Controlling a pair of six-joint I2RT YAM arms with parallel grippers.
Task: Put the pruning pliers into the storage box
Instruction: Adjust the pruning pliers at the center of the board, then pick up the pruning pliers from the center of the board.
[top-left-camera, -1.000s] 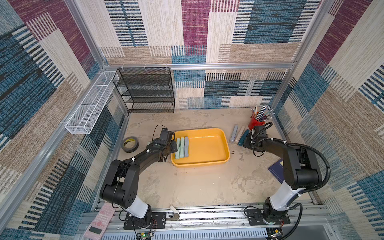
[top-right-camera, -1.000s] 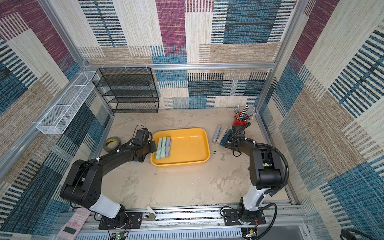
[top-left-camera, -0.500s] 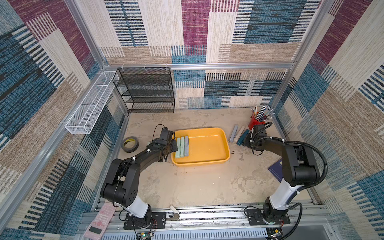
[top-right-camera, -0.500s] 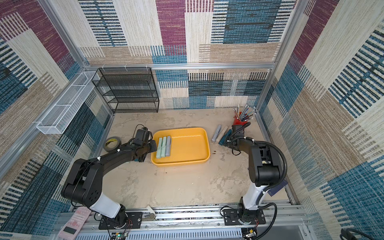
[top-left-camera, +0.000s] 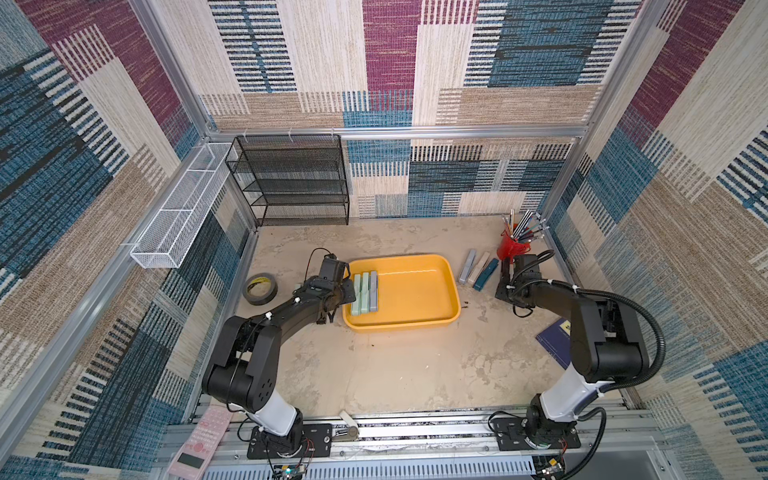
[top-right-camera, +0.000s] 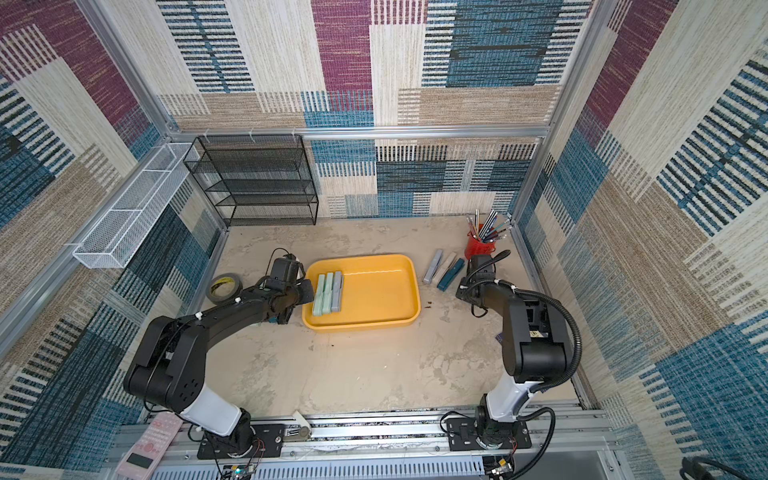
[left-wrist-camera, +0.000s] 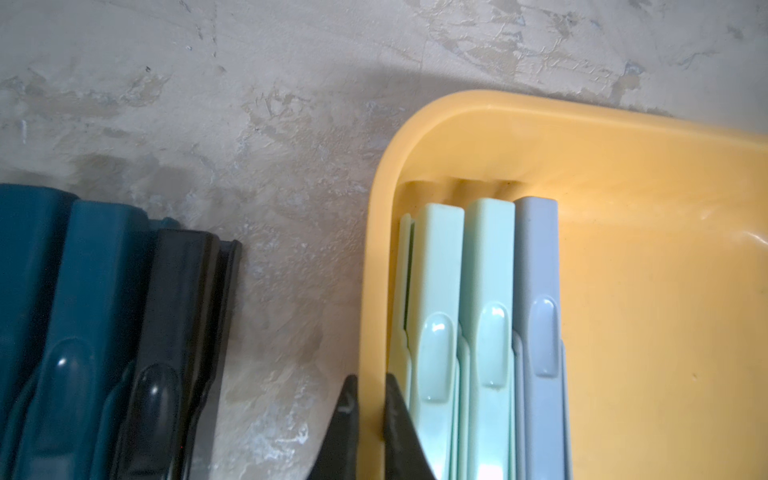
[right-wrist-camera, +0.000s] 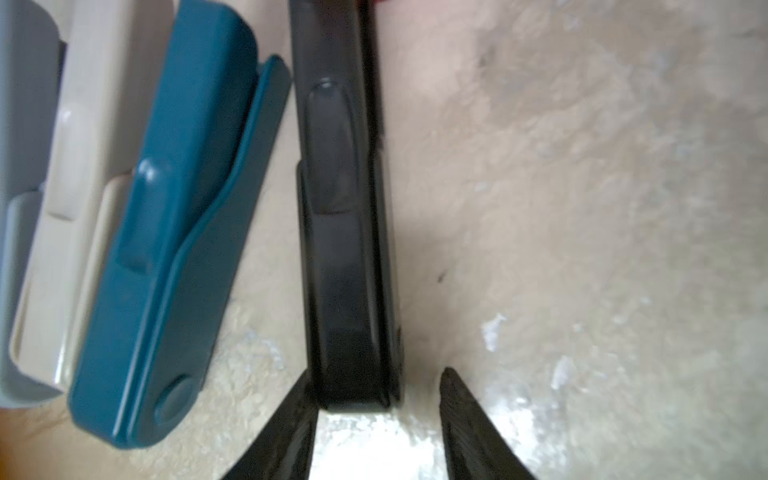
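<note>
While left hand (left-wrist-camera: 370, 378) pinches storage box (left-wrist-camera: 623, 137) rim, right hand (right-wrist-camera: 377, 372) gapes astride black pliers (right-wrist-camera: 340, 208); axes aligned.

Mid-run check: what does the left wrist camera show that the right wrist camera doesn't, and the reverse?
Left wrist only: the yellow storage box, two pale green pliers and grey pliers lined up inside, the left gripper pinching its wall. Right wrist only: the right gripper, jaws open around black pliers, with teal pliers and cream pliers alongside. Both: mottled tabletop and dark pliers lying on it, different ones in each.
</note>
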